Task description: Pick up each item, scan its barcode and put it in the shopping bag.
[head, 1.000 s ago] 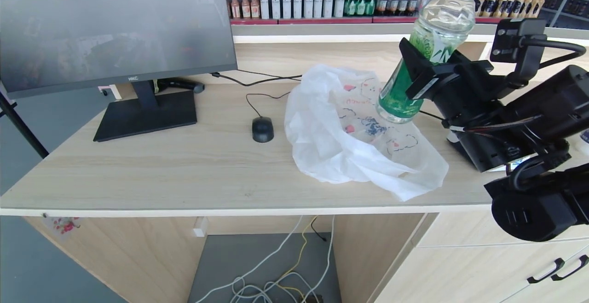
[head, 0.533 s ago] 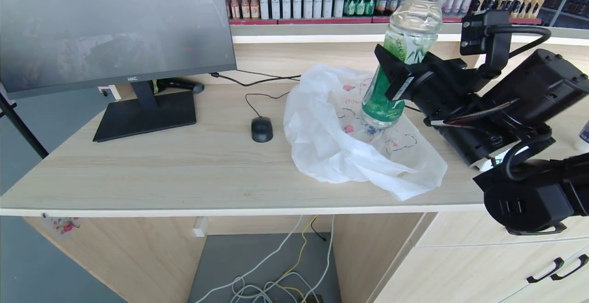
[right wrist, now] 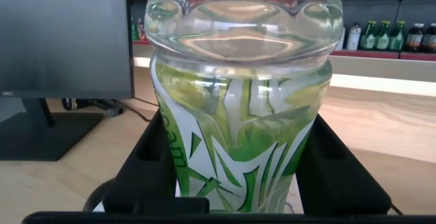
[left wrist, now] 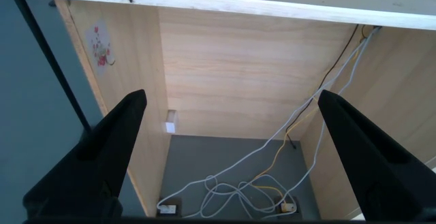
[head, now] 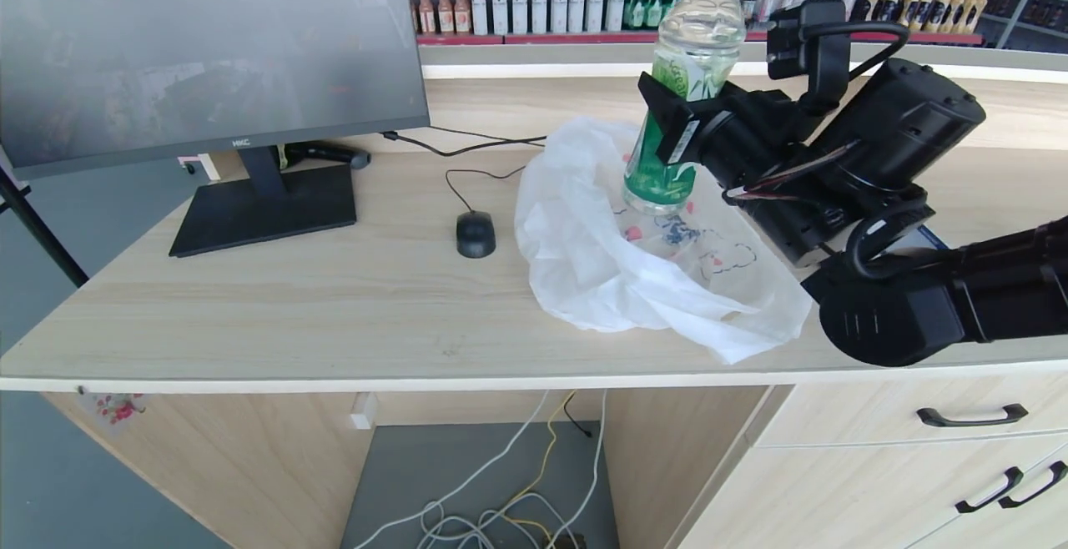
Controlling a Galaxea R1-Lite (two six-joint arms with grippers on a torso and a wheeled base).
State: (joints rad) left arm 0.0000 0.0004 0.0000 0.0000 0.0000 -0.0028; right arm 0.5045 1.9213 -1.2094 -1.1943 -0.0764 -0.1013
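Observation:
My right gripper [head: 680,119] is shut on a clear plastic bottle [head: 686,82] with a green label and white cap, held nearly upright above the white plastic shopping bag [head: 642,249] lying crumpled on the wooden counter. The bottle's base hangs over the bag's far side. In the right wrist view the bottle [right wrist: 242,94] stands between the two black fingers [right wrist: 146,166]. My left gripper [left wrist: 231,156] is open in front of the counter, higher than its top, facing the cabinet opening with loose cables on the floor.
A monitor [head: 200,48] on its stand occupies the counter's left. A black mouse [head: 476,234] with its cable lies left of the bag. A handheld scanner [head: 321,153] rests behind the monitor stand. Shelves of bottles [head: 584,7] line the back. Drawers [head: 968,420] sit below right.
My right arm has carried the bottle leftward and away from me, from beside the bag's right edge to above its far middle. The bag has not moved.

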